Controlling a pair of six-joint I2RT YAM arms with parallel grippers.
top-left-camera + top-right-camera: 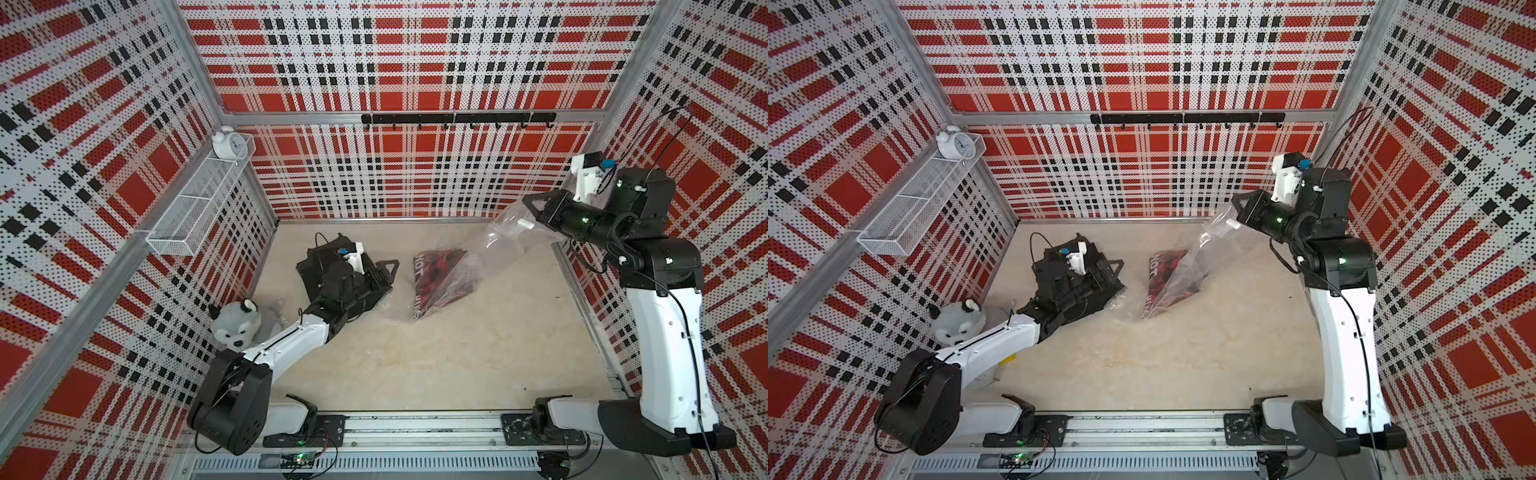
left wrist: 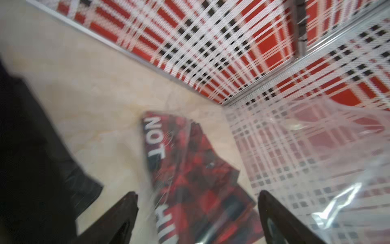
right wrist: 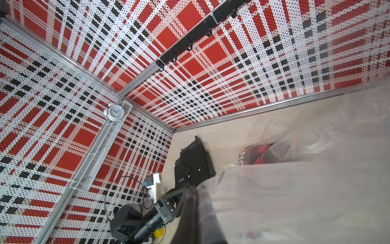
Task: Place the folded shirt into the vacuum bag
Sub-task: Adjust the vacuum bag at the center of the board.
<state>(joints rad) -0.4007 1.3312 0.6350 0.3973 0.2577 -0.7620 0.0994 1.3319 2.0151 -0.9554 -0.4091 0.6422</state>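
Note:
The folded shirt (image 1: 432, 274) (image 1: 1163, 274), red and black with white letters, lies on the table inside the low end of the clear vacuum bag (image 1: 494, 249) (image 1: 1217, 253); I see it through the plastic. My right gripper (image 1: 530, 208) (image 1: 1239, 208) is shut on the bag's upper edge and holds it raised at the back right, beside the white slider clip (image 1: 525, 225). My left gripper (image 1: 384, 274) (image 2: 197, 194) stands open just left of the shirt (image 2: 190, 169), with nothing between its fingers. In the right wrist view, plastic (image 3: 295, 200) drapes over the right gripper (image 3: 193, 190).
A black folded garment (image 1: 306, 276) (image 3: 194, 160) lies under the left arm. A grey plush toy (image 1: 237, 324) sits by the left wall. On that wall hangs a wire shelf (image 1: 195, 208) with a white clock (image 1: 227, 143). A black hook rail (image 1: 457, 118) runs along the back wall.

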